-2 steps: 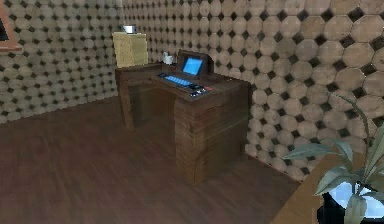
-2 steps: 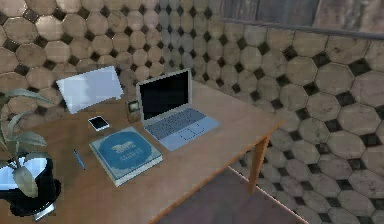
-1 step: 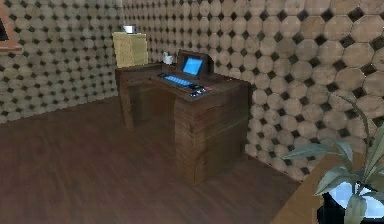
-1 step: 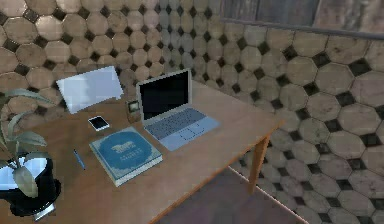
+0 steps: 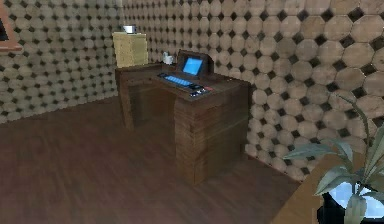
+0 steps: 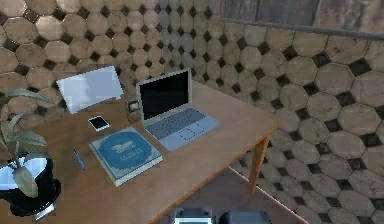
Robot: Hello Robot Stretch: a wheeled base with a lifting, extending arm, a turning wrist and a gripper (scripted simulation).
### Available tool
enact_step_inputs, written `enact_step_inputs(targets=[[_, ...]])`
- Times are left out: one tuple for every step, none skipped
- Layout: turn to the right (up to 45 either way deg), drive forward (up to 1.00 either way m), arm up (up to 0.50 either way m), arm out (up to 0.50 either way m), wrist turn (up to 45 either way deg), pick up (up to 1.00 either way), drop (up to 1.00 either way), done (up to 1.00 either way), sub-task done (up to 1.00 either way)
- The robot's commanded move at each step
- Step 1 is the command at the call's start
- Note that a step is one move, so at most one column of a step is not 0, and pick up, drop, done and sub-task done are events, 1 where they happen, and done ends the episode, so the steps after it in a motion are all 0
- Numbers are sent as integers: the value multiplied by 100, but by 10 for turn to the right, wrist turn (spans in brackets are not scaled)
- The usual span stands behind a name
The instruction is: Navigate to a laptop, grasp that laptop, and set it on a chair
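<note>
Of our own body we see two small grey pieces [image 6: 193, 215] at the arm side view's bottom edge, near its middle. The left one is a flat-topped block with a bright band beneath. The right one [image 6: 252, 217] is a wider, darker block. Both lie just off the wooden table's [image 6: 230, 125] near edge. We cannot tell which parts they are; any markings are too small to read.

This is looking like a study in a home. A lit laptop [image 5: 190, 68] is sitting on a wooden desk [image 5: 215, 125], and a dark laptop [image 6: 172, 108] is lying on a table [image 6: 238, 125] beside a book [image 6: 125, 152] and a phone [image 6: 98, 123].
</note>
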Motion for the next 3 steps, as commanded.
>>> enact_step_inputs(targets=[[0, 0, 0, 48, 0, 0, 0, 0, 0], [0, 0, 0, 0, 450, 0, 0, 0, 0], [0, 0, 0, 0, 450, 0, 0, 0, 0]])
